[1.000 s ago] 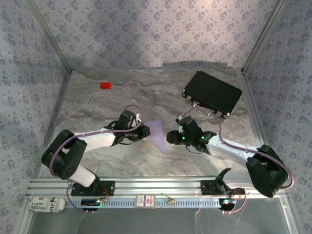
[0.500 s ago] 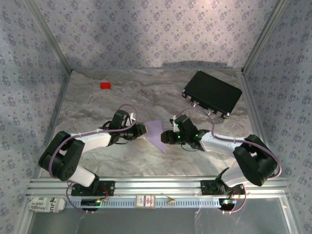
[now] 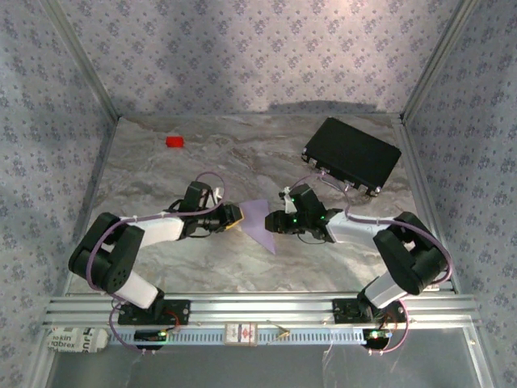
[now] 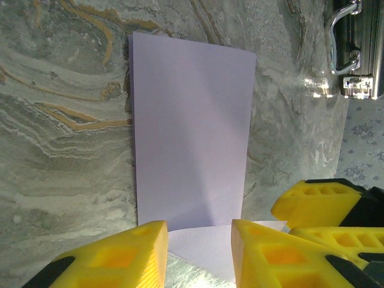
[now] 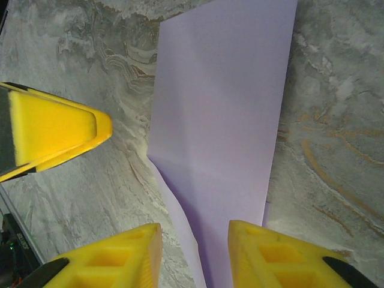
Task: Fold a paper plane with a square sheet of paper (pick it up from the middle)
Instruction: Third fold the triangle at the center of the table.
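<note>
Paper (image 3: 258, 220), part-folded, flat at bench (image 3: 242, 271) centre. Right arm (image 3: 355, 230) now swung in close at paper's 3 o'clock. Left jaws hold station at 9 o'clock. Both jaws parted, straddling paper edges, gripping nothing. Judgement: crease set, next fold pending.

Soft light is coming down from overhead, pooling brightest on the middle of the back wall (image 3: 258, 56) and fading toward the corners. The black case (image 3: 352, 153) is throwing a blurry shadow onto that wall, and the arms are laying faint ones on the marble table (image 3: 161, 170). At the left wrist, a chrome latch (image 4: 347, 30) is flaring white. A soft shadow is greying the lower part of the lilac paper (image 4: 192, 120), and the yellow fingers (image 4: 108, 258) of the left gripper (image 4: 198, 231) are going slightly soft against the lens. From the right wrist the paper is looking unevenly lit.
</note>
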Action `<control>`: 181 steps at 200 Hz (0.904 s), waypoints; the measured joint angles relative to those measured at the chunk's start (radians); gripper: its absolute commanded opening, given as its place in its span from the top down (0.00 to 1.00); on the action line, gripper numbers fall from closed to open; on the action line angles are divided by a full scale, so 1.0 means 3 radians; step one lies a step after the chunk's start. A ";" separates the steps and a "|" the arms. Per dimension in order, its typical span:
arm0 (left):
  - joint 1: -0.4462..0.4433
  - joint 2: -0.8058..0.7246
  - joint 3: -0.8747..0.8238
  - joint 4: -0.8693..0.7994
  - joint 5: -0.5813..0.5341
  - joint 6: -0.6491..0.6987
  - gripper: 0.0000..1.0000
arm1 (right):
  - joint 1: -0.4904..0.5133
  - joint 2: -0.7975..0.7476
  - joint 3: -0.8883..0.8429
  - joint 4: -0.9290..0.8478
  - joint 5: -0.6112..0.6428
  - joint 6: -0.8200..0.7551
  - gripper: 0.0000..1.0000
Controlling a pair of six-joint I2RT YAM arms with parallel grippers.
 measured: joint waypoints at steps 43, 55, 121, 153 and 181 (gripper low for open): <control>0.0062 0.0011 0.0000 0.0003 0.0079 -0.0011 0.64 | -0.0013 0.0099 0.0009 0.0051 -0.0064 -0.0005 0.78; 0.0065 0.0032 0.0005 0.0013 0.0103 -0.0013 0.63 | -0.0022 0.0114 0.0017 0.0060 -0.0078 -0.0020 0.82; 0.0086 0.0178 0.0079 0.0041 0.0244 -0.0071 0.49 | -0.0095 0.0108 0.0009 0.0243 -0.0177 -0.0036 0.90; 0.0093 0.0181 0.0126 0.0066 0.0275 -0.0095 0.46 | -0.0159 0.0074 -0.0079 0.0354 -0.0223 -0.0022 0.94; 0.0099 0.0192 0.0155 0.0078 0.0277 -0.0098 0.45 | -0.0189 0.0048 -0.0167 0.0434 -0.0238 0.0013 0.95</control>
